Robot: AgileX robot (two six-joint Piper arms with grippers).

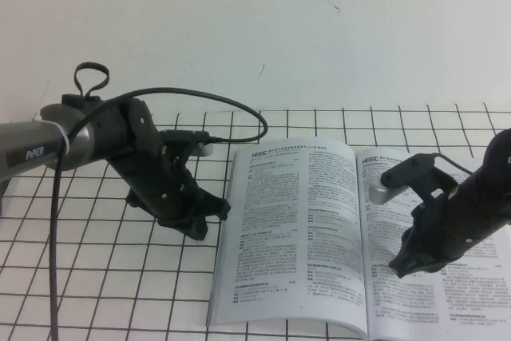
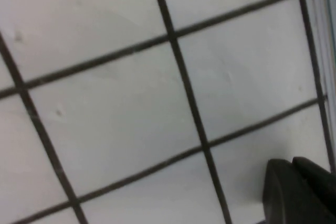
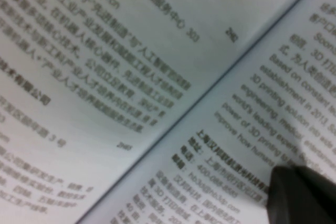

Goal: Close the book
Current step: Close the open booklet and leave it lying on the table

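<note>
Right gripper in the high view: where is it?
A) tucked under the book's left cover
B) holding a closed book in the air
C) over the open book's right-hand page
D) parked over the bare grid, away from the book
C: the right gripper is over the right-hand page of the open book, while the left gripper is over the gridded table, just left of the book.

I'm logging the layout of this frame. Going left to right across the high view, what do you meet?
left end effector over the grid mat → left page of the open book → right end effector above the right page
</note>
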